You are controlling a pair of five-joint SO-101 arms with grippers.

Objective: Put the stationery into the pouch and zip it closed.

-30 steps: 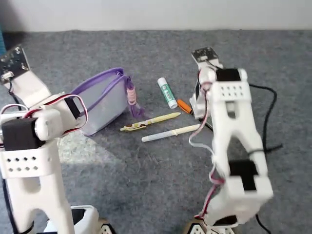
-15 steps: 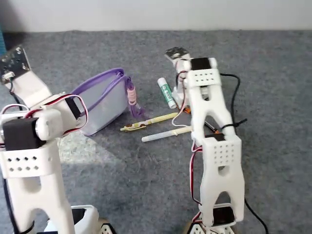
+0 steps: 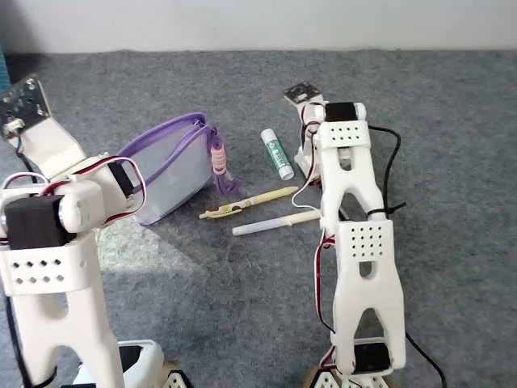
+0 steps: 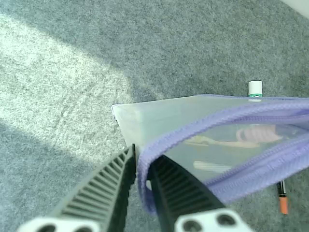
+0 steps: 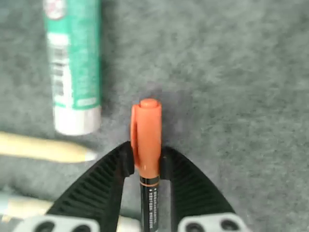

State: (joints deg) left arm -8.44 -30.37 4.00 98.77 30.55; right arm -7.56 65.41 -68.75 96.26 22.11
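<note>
A grey carpet [image 3: 242,307] covers the table up to a pale wall [image 3: 242,24] at the far edge, and the stationery is scattered across its middle. The clear pouch [image 3: 166,174] with the purple zip stands open on the left. The left gripper [image 4: 141,155] is pinched tight on the near end of the pouch's zip edge, holding the mouth up. That side has not moved over the last second. The change is on the right: a second ago the right arm [image 3: 355,242] stood off to the side with the orange-capped pen in plain sight on the carpet, half a second ago it had swung in over the pen, and now it is stretched straight above that spot. From its wrist, the right gripper [image 5: 146,152] has its jaws nearly closed, pressing the orange-capped pen [image 5: 146,130] from both sides on the lower part of the cap. The pen looks as if it is still lying on the carpet rather than lifted, though that is hard to be sure of. The glue stick [image 3: 277,153] lies just beside it, and the yellow pen [image 3: 250,200] and the white pen [image 3: 275,222] rest between the arm and the pouch, both outside it. So the first pick appears to be in hand, while the loading proper has barely begun: nothing seems to be in the pouch yet and the zip is wide open.
</note>
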